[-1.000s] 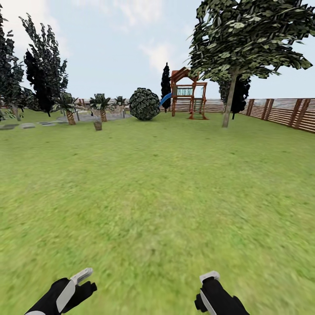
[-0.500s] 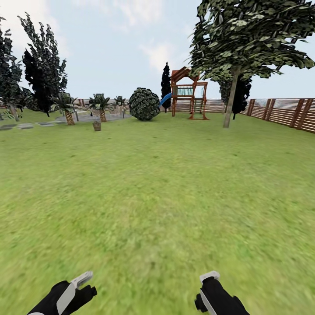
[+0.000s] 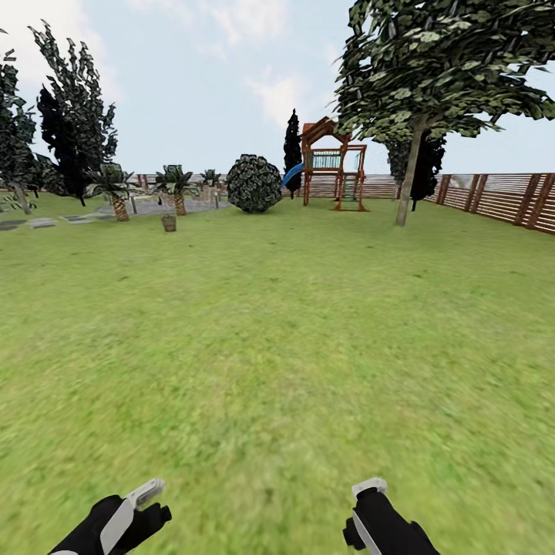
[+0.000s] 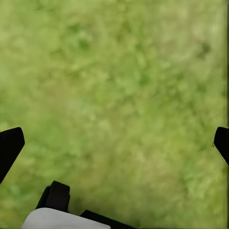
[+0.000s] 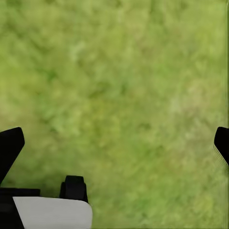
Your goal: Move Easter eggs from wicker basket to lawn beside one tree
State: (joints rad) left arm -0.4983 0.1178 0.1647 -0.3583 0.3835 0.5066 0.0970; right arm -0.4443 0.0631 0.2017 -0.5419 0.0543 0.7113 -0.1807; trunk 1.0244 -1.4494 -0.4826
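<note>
— We are seeing the wicker basket (image 3: 169,223) standing far off on the lawn (image 3: 277,347), well apart from the tree (image 3: 407,181). Too small to tell what it is holding.

— Both our left gripper (image 4: 114,143) and right gripper (image 5: 114,143) are hanging spread wide, carrying nothing. We are risking veering off course over that long stretch.

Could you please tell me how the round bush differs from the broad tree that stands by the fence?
The round bush is a low ball of leaves sitting on the lawn with no trunk showing; the broad tree lifts its canopy high on a bare, straight trunk. The bush stands left of the play tower, the tree right of it, nearer the fence. Both carry mottled green foliage.
</note>
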